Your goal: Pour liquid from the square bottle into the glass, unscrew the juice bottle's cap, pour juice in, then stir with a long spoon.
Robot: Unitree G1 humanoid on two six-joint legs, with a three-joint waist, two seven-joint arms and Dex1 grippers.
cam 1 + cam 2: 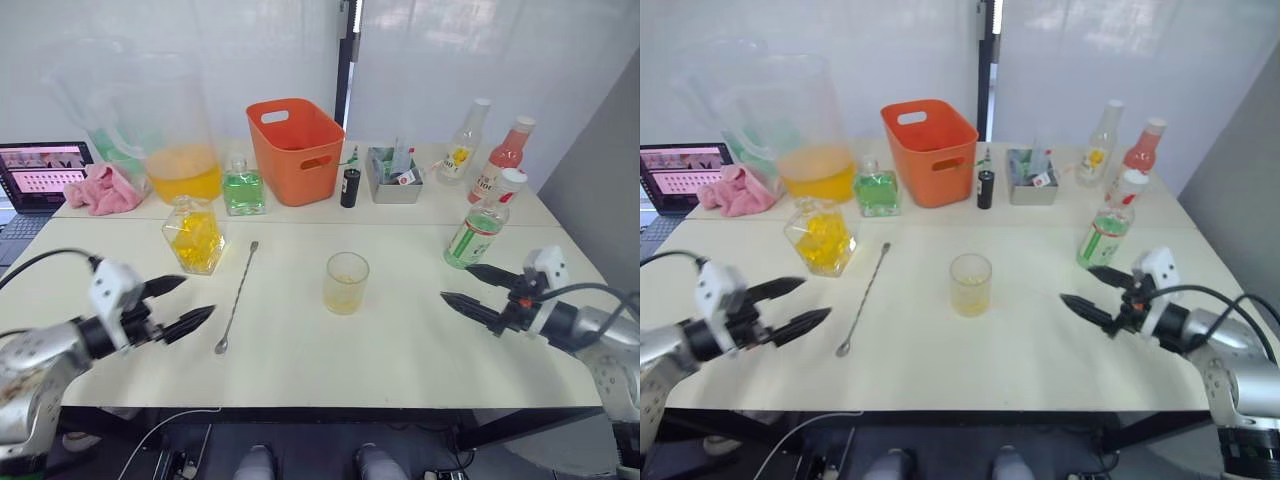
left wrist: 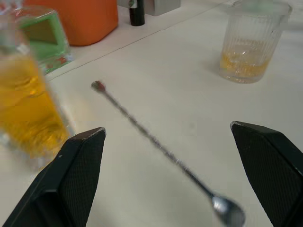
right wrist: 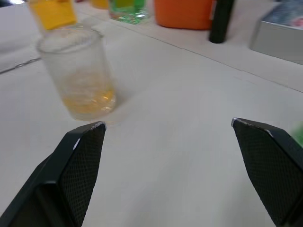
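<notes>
A glass (image 1: 346,283) holding a little yellow liquid stands mid-table. The square bottle (image 1: 193,236) of yellow liquid sits upright to its left. Between them a long spoon (image 1: 237,297) lies flat on the table, bowl toward me. A clear bottle with a green label and white cap (image 1: 478,228), likely the juice bottle, stands at the right. My left gripper (image 1: 198,297) is open and empty, just left of the spoon's bowl (image 2: 229,210). My right gripper (image 1: 456,282) is open and empty, right of the glass (image 3: 80,75) and in front of the capped bottle.
An orange bin (image 1: 295,148), a large jug of orange liquid (image 1: 175,130) and a green square bottle (image 1: 243,188) line the back. A grey tray (image 1: 393,175), a small dark bottle (image 1: 349,187) and two more bottles (image 1: 503,155) stand back right. A laptop (image 1: 40,175) and pink cloth (image 1: 103,190) lie far left.
</notes>
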